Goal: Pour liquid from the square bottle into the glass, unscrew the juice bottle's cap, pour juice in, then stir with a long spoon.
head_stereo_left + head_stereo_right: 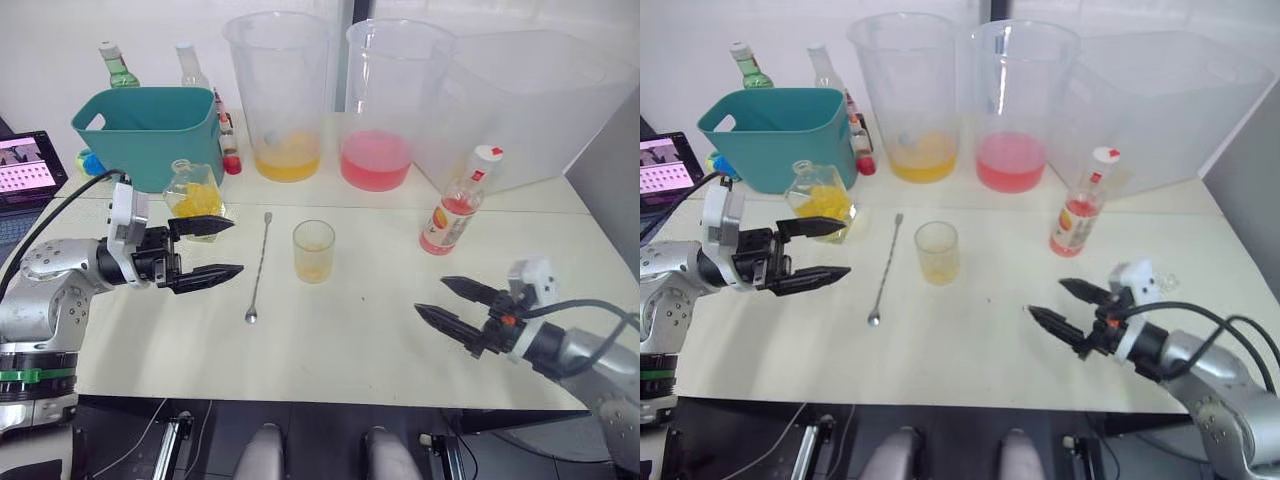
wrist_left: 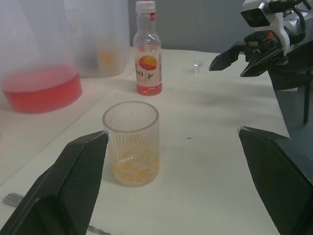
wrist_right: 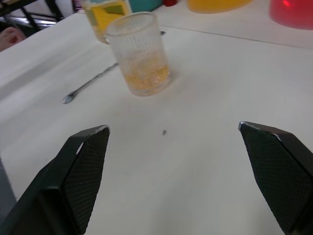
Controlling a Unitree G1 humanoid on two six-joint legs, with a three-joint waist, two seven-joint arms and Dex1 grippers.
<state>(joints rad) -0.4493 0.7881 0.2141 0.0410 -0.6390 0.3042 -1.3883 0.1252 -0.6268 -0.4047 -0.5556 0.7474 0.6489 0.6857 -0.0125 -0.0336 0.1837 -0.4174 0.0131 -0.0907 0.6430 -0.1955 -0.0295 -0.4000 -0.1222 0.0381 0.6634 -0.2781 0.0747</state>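
The square bottle (image 1: pixel 195 197) with yellow liquid stands uncapped in front of the teal basket. My left gripper (image 1: pixel 236 247) is open just beside it, its far finger crossing the bottle's base, nothing held. The glass (image 1: pixel 313 250) stands mid-table with a little yellow liquid in its bottom. Between the left gripper and the glass, the long spoon (image 1: pixel 259 268) lies flat, bowl toward the front edge. The juice bottle (image 1: pixel 455 212) stands right of the glass, with its white cap (image 1: pixel 486 157) on. My right gripper (image 1: pixel 432 295) is open and empty near the front right.
A teal basket (image 1: pixel 150 130) stands at the back left. Behind it are a green bottle (image 1: pixel 117 66) and a clear bottle (image 1: pixel 190 65). Two large beakers (image 1: pixel 277 95) (image 1: pixel 385 105) hold yellow and pink liquid. A big clear tub (image 1: pixel 525 100) is at the back right, a tablet (image 1: pixel 25 160) at far left.
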